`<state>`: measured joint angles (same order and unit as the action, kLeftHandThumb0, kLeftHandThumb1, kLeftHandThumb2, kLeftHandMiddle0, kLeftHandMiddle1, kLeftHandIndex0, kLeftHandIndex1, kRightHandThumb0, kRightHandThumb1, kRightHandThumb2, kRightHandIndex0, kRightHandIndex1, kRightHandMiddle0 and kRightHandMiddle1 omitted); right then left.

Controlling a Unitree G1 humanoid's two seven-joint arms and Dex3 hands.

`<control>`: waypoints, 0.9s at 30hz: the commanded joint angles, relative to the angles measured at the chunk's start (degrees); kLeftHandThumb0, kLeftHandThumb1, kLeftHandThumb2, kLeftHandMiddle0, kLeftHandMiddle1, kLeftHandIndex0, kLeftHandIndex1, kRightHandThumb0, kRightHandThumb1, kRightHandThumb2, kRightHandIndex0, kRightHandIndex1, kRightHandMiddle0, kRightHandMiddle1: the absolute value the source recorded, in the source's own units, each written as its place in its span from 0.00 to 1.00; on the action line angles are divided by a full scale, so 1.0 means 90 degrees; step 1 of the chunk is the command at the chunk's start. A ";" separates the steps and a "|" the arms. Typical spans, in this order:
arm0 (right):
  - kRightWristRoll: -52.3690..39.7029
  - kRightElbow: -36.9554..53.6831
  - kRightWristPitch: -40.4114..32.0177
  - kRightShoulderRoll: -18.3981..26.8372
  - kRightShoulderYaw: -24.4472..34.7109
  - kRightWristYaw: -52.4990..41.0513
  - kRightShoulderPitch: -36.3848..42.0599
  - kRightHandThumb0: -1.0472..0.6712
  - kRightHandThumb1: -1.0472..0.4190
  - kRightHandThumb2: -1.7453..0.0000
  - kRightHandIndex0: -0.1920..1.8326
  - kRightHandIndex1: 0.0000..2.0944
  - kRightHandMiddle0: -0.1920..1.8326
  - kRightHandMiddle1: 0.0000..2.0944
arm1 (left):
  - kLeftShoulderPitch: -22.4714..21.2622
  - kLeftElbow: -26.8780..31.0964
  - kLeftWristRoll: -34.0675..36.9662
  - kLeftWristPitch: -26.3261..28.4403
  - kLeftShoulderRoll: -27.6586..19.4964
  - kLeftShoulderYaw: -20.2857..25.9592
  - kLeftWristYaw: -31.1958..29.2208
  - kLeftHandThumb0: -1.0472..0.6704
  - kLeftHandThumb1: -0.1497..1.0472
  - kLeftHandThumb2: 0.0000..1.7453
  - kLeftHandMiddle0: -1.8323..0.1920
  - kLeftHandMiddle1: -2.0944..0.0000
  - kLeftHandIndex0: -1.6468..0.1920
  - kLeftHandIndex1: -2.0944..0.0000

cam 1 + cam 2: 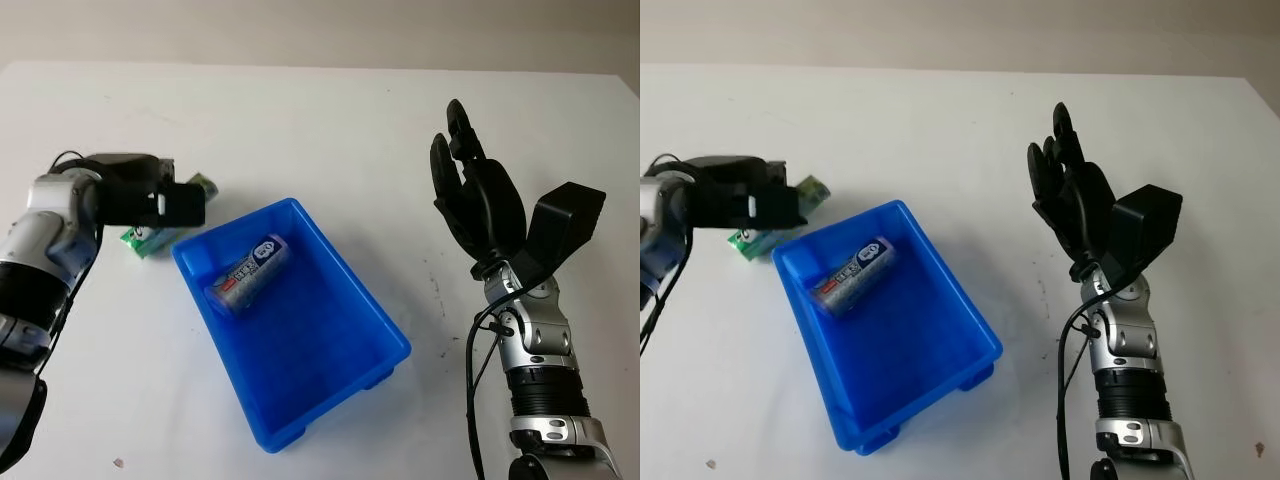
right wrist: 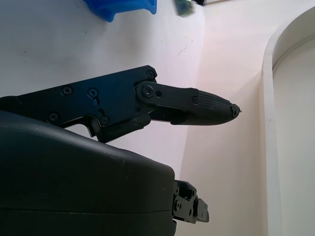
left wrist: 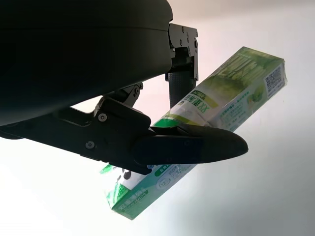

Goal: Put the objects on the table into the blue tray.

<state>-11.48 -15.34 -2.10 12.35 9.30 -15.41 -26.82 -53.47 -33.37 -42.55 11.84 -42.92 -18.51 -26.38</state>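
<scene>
The right hand (image 1: 478,195) is raised upright over the white counter (image 1: 350,130), holding nothing, beside the blue tray (image 1: 385,325) where a wrapped tube (image 1: 248,272) lies. Farther left, the left hand (image 1: 150,200) holds a green box (image 3: 231,88) above the counter just outside the tray. Its fingers (image 3: 192,147) cross the box and pinch it.

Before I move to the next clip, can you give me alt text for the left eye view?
The left hand holds a green box above the white table, just beyond the far-left corner of a blue tray. A silver tube with a printed label already lies in the tray. The right hand is open, raised to the tray's right.
</scene>
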 commanded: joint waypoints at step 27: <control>0.0085 0.0234 -0.0282 -0.0018 -0.0081 0.0251 0.0014 0.24 0.00 0.72 0.00 0.00 0.00 0.00 | 0.1577 0.6758 0.3660 0.2562 -0.0377 0.1552 -0.2748 0.45 1.00 0.31 0.32 0.00 0.42 0.00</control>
<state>-10.76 -14.65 -4.59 12.16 8.62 -13.04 -26.94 -40.13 25.15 -10.62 33.61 -45.11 -3.72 -49.51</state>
